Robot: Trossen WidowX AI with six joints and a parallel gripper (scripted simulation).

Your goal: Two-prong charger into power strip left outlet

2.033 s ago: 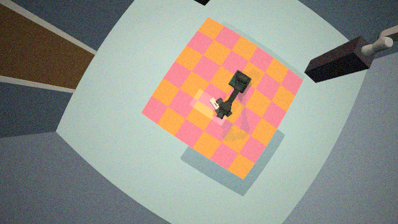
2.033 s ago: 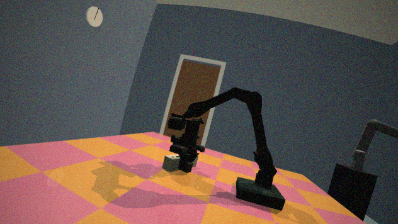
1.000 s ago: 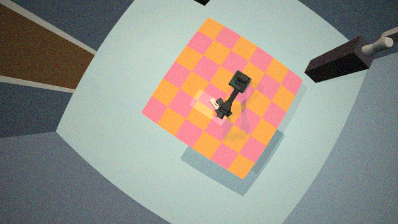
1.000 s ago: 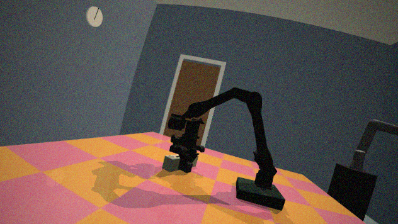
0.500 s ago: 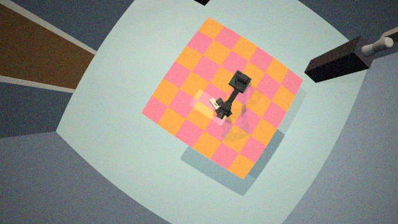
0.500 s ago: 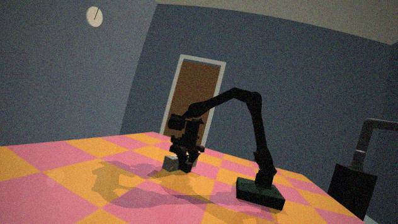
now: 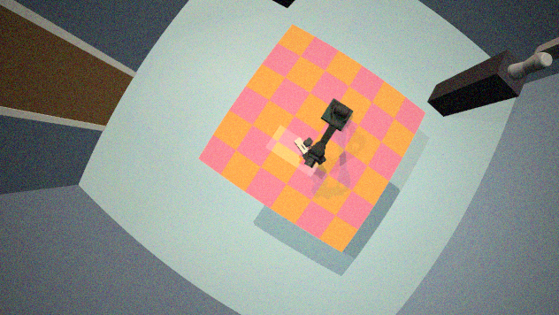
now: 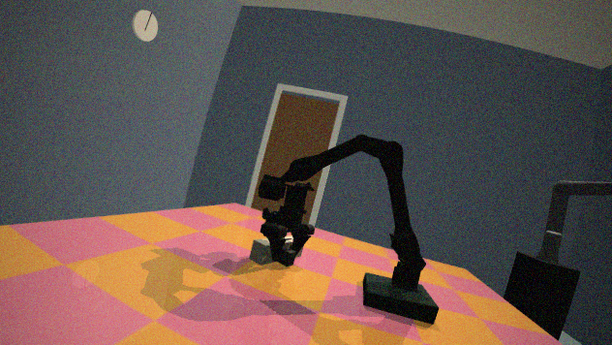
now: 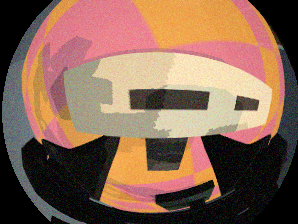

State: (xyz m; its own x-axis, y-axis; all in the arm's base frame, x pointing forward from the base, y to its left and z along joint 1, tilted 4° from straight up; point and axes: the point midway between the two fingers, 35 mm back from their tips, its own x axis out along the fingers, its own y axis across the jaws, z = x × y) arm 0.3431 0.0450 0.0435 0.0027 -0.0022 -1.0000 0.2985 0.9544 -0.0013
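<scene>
The pale power strip lies on the checkered mat. Its top in the wrist view shows one long dark area and a smaller dark one to the right. My gripper is open, low down beside the strip's near long side; from above, the arm hides its fingertips. A small dark block, seemingly the charger, shows between the spread fingers in the wrist view, right at the strip's edge. Gaps show on both sides of it. Its prongs are hidden, and whether it touches the strip I cannot tell.
The arm's base stands on the checkered mat. A dark block-shaped fixture with a pipe is beyond the mat's edge. Arm shadows cross the mat.
</scene>
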